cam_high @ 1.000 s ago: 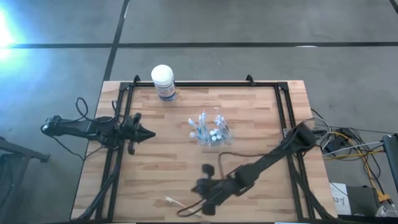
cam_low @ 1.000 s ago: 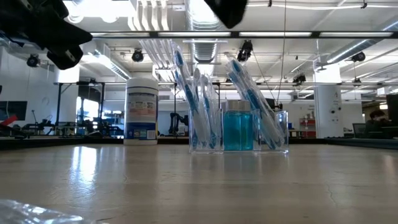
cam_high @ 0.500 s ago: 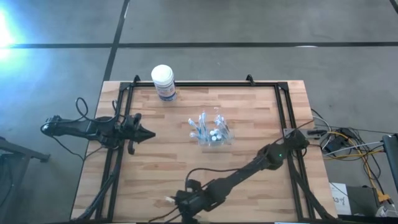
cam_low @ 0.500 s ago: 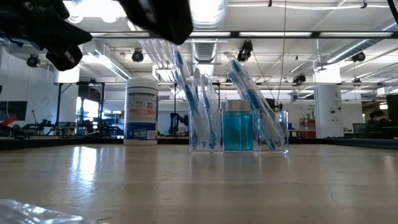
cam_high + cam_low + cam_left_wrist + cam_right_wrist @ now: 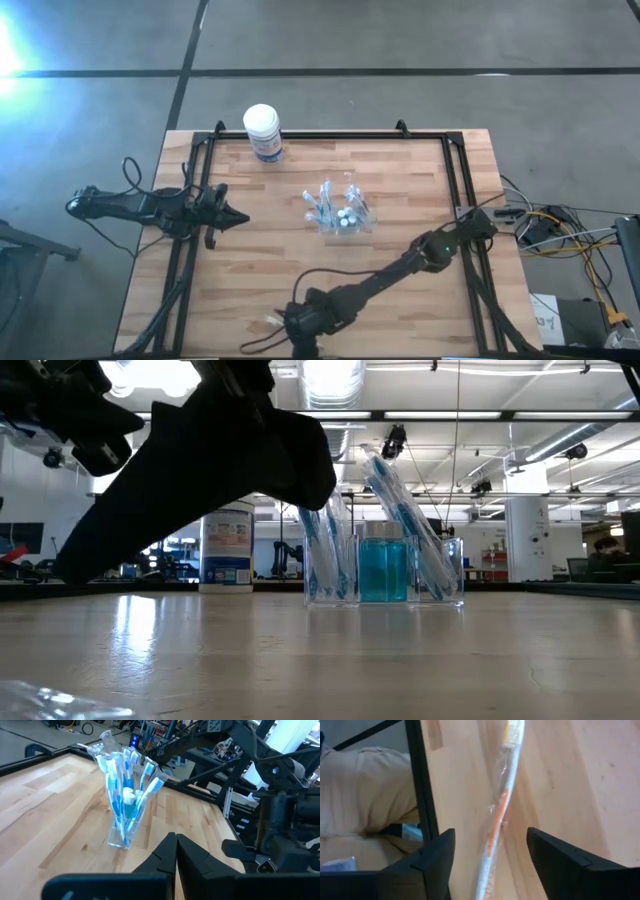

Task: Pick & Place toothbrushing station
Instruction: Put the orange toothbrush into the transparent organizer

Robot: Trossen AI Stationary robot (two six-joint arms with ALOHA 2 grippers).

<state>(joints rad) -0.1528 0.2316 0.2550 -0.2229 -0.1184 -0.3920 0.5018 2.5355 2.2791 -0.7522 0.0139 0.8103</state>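
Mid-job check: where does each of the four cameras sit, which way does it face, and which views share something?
High: overhead, straight down on the wooden table; both arms show.
Low: at tabletop height, facing the toothbrush holder and white tub; dark arm crosses.
Left wrist: behind the shut left tool, facing the holder.
Right wrist: above the open right tool, over a wrapped orange toothbrush at the table's near edge.
Shared: high, low and left wrist all see the holder.

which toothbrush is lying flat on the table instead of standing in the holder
The orange wrapped toothbrush at the table's near edge, between the open right gripper's fingers; the blue ones stand in the clear holder.
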